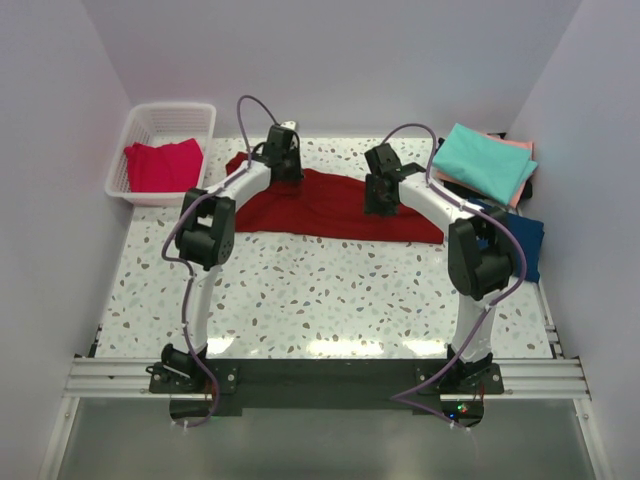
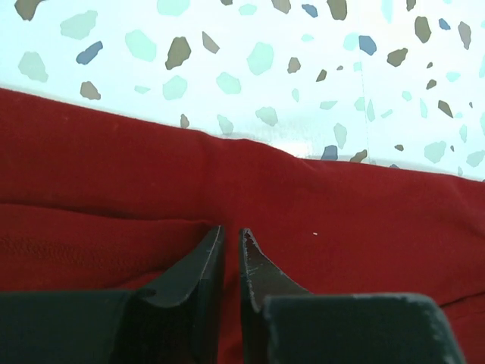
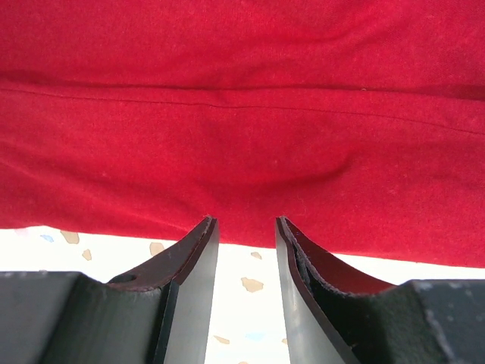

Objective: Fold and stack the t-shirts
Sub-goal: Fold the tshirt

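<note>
At red t-shirt (image 1: 330, 205), left tool (image 2: 232, 231) pinching it, right tool (image 3: 246, 221) parted.

Speckled terrazzo desk (image 1: 330, 290) sitting between plain pale lilac walls (image 1: 340, 60). Overhead light glaring off its near edge. White lattice basket (image 1: 180, 106) standing far-left.

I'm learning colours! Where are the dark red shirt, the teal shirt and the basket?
dark red shirt (image 1: 330, 205), top view, its middle.
teal shirt (image 1: 485, 160), top view, its top face.
basket (image 1: 175, 105), top view, its far rim.

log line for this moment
dark red shirt spread | left gripper narrow gap, grip unclear | right gripper open at its edge | teal shirt tops stack
</note>
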Tool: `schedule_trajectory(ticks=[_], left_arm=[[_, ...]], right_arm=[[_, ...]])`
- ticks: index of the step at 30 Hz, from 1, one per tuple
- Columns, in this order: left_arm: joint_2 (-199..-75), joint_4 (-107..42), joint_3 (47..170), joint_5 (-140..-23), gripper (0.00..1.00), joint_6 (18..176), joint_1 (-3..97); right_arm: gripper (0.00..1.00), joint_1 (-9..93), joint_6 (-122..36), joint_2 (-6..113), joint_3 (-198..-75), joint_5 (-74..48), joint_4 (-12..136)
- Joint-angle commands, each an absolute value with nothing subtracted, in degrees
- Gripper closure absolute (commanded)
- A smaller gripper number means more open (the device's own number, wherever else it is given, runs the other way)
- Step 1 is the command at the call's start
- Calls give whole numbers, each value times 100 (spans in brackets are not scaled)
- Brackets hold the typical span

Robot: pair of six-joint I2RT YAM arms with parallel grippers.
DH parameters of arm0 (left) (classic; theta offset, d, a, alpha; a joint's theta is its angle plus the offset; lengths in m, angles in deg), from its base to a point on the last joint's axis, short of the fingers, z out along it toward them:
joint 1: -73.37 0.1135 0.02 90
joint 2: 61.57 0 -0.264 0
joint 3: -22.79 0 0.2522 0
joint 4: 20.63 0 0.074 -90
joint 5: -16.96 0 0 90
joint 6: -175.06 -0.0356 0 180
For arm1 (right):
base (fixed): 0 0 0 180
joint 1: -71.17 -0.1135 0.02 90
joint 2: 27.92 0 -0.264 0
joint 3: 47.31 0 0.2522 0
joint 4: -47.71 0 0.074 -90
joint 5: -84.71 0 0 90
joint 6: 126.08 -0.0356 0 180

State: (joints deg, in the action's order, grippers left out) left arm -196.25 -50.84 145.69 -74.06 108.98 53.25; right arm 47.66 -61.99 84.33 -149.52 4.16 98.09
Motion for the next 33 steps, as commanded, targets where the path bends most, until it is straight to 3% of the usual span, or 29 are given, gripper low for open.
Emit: schedule_trajectory(ticks=[1,3,6,10,22,33], left_arm=[[-19175,-4696,14633,-7041,77,10712,5236],[-19060,-4565,14449,-6884,67,10694,5236],[-18569,-3891,13764,-6830,64,10633,5236],[-18015,-3544,13279,-6707,64,10624,5227],[-17803,-5519,13323,-5469,66,10799,5263],[-18232,-6207,13603,-6294,67,10923,5764]], right_arm=[[60,4744,-6175,8432,-15151,332,9865],[60,4744,-6175,8432,-15142,271,9838],[60,4752,-6166,8502,-15151,192,9821],[60,4744,-6157,8555,-15186,156,9821],[60,4744,-6131,8669,-15195,121,9715],[60,4735,-6131,8722,-15221,139,9724]])
